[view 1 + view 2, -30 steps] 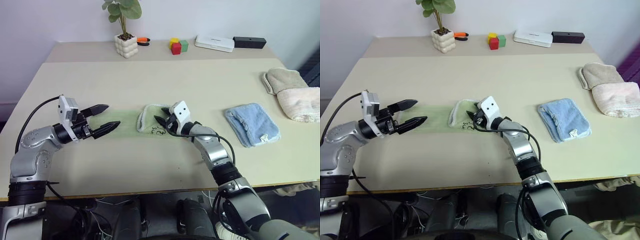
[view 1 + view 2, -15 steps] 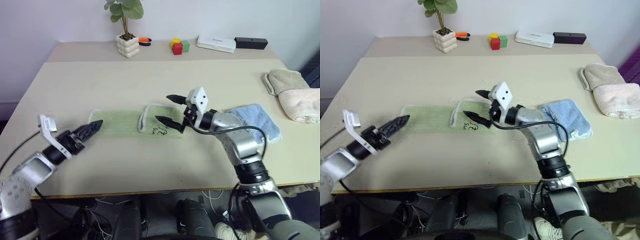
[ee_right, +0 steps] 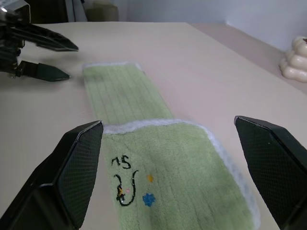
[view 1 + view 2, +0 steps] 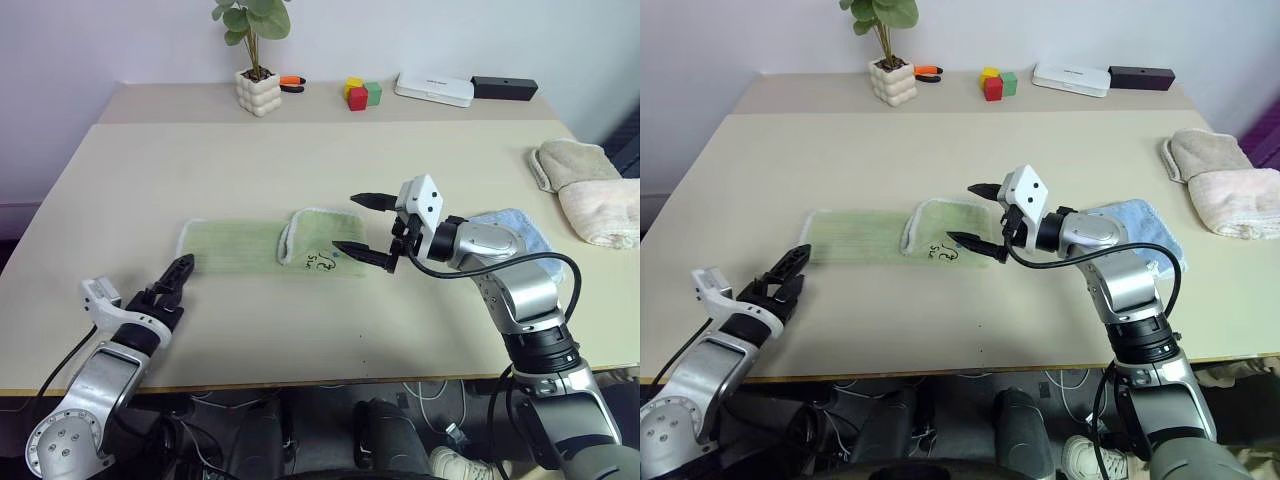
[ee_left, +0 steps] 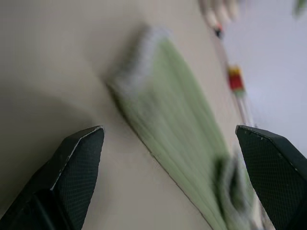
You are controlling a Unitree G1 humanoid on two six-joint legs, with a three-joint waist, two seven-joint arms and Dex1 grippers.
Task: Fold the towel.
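Presently the ribbed green terry towel (image 4: 270,245) lies part-folded, right gripper (image 4: 365,226) spread at three o'clock, left gripper (image 4: 180,281) spread too.

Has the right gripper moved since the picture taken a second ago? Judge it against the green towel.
Yes. The right gripper has lifted off the towel and drawn back toward the blue cloth, open and empty.

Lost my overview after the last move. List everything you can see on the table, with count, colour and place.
towel: 1, light green, table centre, right end folded over
blue cloth: 1, blue, behind right arm
folded towels: 2, beige and pinkish, right edge
potted plant: 1, green in white pot, far side
blocks: 3, yellow, red, green, far side
white box: 1, far side
black box: 1, far side
left gripper: open, near towel's left end
right gripper: open, above towel's folded end
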